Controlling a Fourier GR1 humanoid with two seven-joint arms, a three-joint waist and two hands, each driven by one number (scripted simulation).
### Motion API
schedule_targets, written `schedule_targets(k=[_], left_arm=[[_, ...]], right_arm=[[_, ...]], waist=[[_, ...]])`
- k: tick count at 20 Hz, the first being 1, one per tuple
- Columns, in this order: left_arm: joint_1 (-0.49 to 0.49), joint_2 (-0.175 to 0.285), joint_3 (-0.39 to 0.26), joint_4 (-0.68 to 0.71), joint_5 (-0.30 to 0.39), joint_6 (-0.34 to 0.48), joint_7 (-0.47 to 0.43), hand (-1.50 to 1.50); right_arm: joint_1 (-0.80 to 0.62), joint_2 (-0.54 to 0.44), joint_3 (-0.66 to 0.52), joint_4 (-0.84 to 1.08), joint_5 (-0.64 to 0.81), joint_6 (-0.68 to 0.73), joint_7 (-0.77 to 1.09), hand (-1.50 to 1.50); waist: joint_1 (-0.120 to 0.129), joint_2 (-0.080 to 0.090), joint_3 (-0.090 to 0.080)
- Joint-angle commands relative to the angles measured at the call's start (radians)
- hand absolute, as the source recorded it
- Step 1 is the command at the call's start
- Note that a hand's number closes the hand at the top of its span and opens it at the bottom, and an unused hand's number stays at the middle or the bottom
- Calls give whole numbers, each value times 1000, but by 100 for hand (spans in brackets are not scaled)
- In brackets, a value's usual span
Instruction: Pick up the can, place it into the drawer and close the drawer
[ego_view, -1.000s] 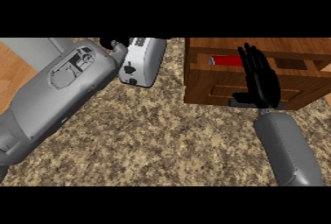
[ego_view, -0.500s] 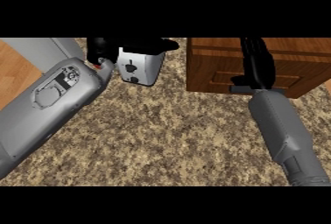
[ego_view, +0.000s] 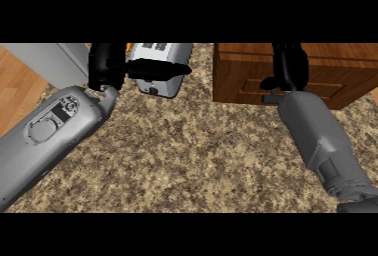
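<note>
The wooden drawer unit (ego_view: 244, 75) stands at the upper right on the speckled counter (ego_view: 192, 160). Its drawer front (ego_view: 325, 90) sits flush with the frame, so the inside is hidden and no can shows anywhere. My right hand (ego_view: 289, 62) lies flat against that front with its fingers straight, running up out of view. Over at the upper left my left hand (ego_view: 107, 62) is open, fingers up, its thumb stretched across the white toaster (ego_view: 159, 80).
The toaster stands at the top centre between the two hands. A grey panel (ego_view: 52, 62) and a strip of wooden floor (ego_view: 18, 95) lie at the upper left. My grey forearms cross the counter on both sides.
The drawer, open a second ago with the red can showing inside, has been pushed shut by my right hand. My right hand sits farther up in the view.
</note>
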Motion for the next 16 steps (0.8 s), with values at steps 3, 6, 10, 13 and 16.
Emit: schedule_targets(k=[3, 6, 10, 13, 16], left_arm=[[73, -17, -22, -66, -36, 34, -14, -150], [78, 32, 8, -73, -34, -2, -4, -150], [162, 48, 28, -117, -25, -46, -65, -150], [116, 22, 22, -107, -33, -12, -15, -150], [134, 57, 32, -137, -28, -33, -9, -150]], right_arm=[[-141, -12, -22, 109, 6, 23, 31, -150], [-167, -13, -35, 128, -4, 19, 21, -150], [-155, -13, -63, 145, -44, 36, -78, -150], [-214, 17, -127, 119, -122, 71, -108, -150], [-200, 21, -205, 101, -218, 96, -202, -150]], waist=[[38, 21, 4], [30, 20, 4], [25, 20, 4], [26, 21, 6], [32, 17, 8]])
